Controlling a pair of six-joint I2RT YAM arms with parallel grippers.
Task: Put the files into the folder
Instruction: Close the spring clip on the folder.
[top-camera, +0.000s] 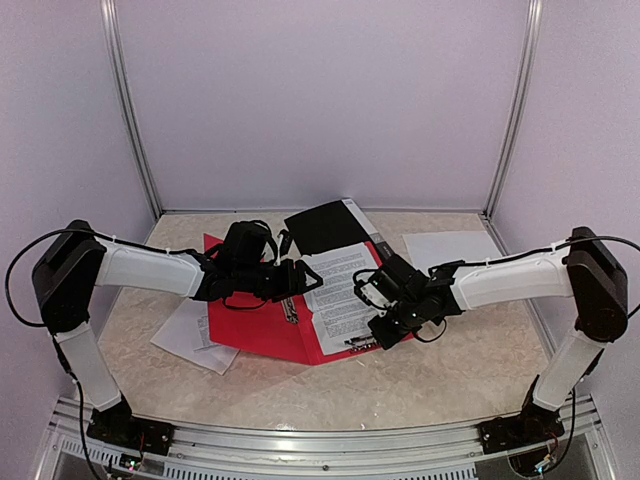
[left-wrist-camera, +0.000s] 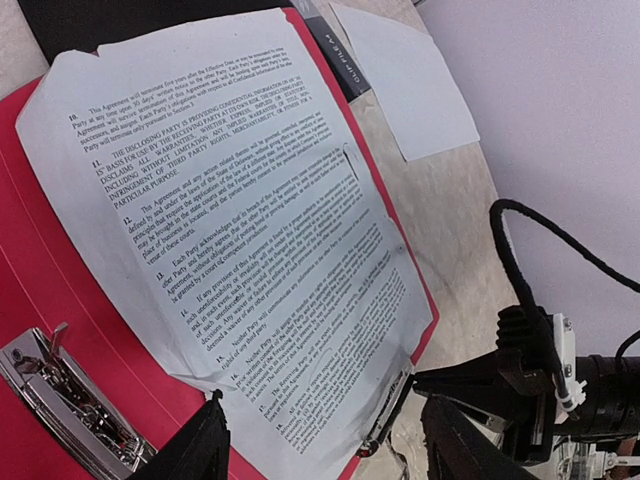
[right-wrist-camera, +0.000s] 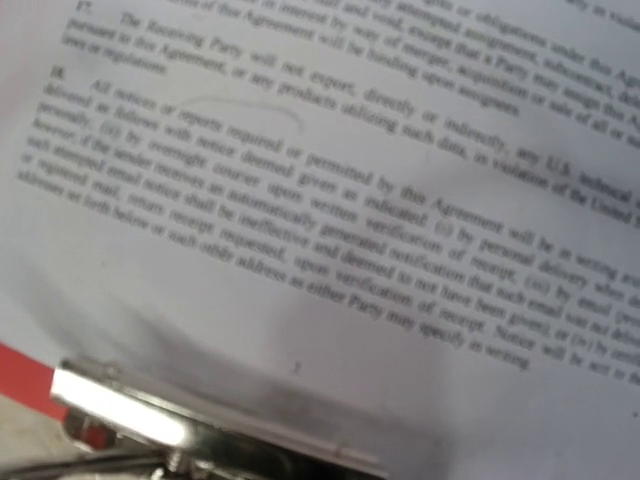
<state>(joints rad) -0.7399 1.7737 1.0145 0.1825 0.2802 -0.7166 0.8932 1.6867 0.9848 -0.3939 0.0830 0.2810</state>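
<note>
Close beneath my right wrist lies the printed sheet (right-wrist-camera: 330, 250), with a metal clip (right-wrist-camera: 130, 415) at its lower edge. It rests on the right half of the open red folder (top-camera: 250, 335). My right gripper (top-camera: 378, 328) is near that edge; whether its jaws catch paper I cannot tell. My left gripper (top-camera: 308, 279) hovers with its jaws spread over the ring mechanism (left-wrist-camera: 65, 395). Another white sheet (top-camera: 185, 338) lies at the folder's left edge.

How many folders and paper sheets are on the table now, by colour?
Red folder: 1
Black folder: 1
White paper: 3 (printed sheet lying in the open folder, blank sheet at the back right, left paper, which may be more than one sheet)
Total: 5
</note>
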